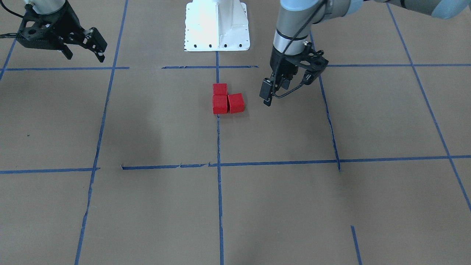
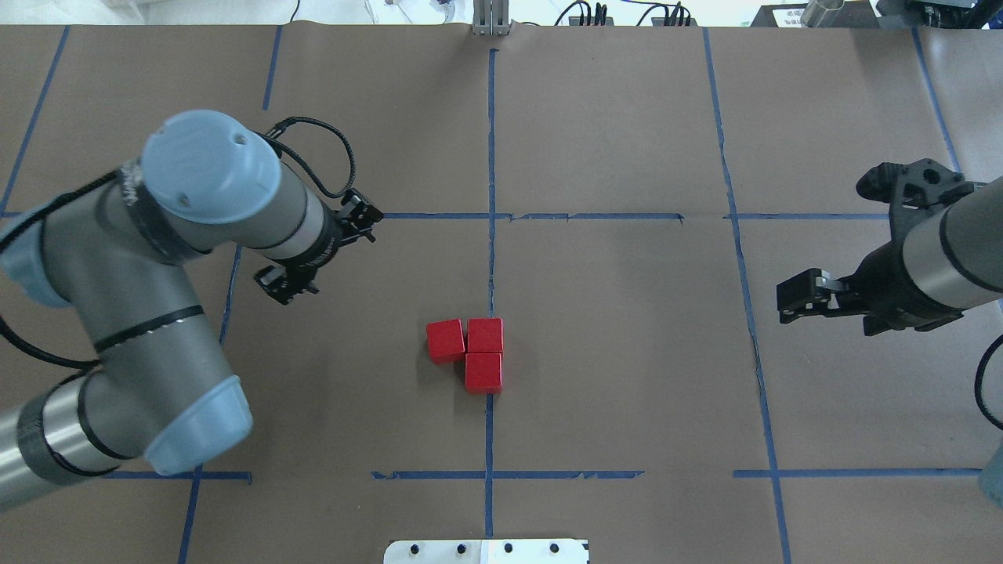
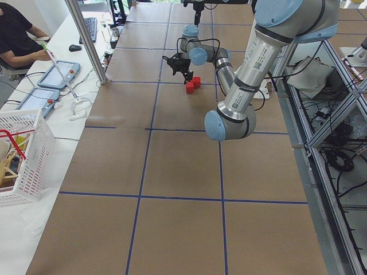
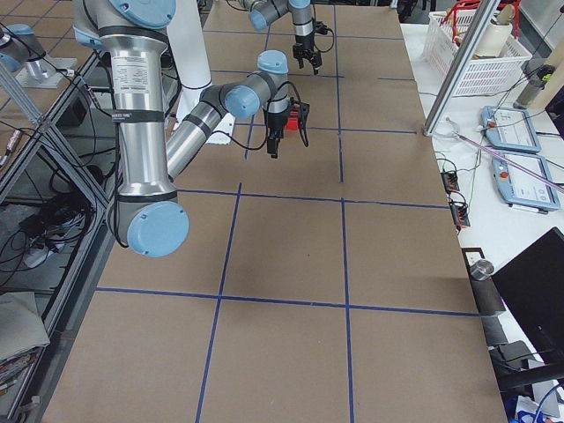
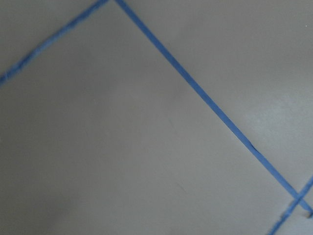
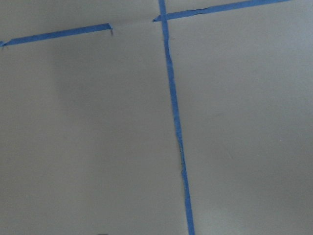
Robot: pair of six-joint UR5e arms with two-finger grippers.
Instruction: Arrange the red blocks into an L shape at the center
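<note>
Across the table (image 1: pixel 154 121) from the robot, the front-facing view shows the three red blocks (image 1: pixel 220 104) grouped on the central blue tape line (image 1: pixel 219 140). Two sit in a row and the third is behind one of them, toward the white robot base (image 1: pixel 217 25). The left claw (image 1: pixel 275 94) hangs just beside the group with its jaws apart and nothing between them. The right claw (image 1: pixel 85 55) is well apart at the far corner, also spread and empty.

From overhead, the red blocks (image 2: pixel 485 334) read as an L. The left cube (image 2: pixel 445 340) looks slightly skewed against its neighbour. Both claws stand clear of them.

From the table's left end, the cubes (image 3: pixel 192 85) show small and far off, beside the left claw. From the right end, only a sliver of red (image 4: pixel 275 119) shows behind the right claw.

Neither wrist view shows anything but the table and tape.

The blocks look light and rigid, and they should take a firm pinch without damage. Their smooth faces may slip if they are held near an edge. A hold across two opposite free side faces, centred and low, seems safest. The faces that touch offer no room for a finger. A nudge to one cube would likely shift the others too.
</note>
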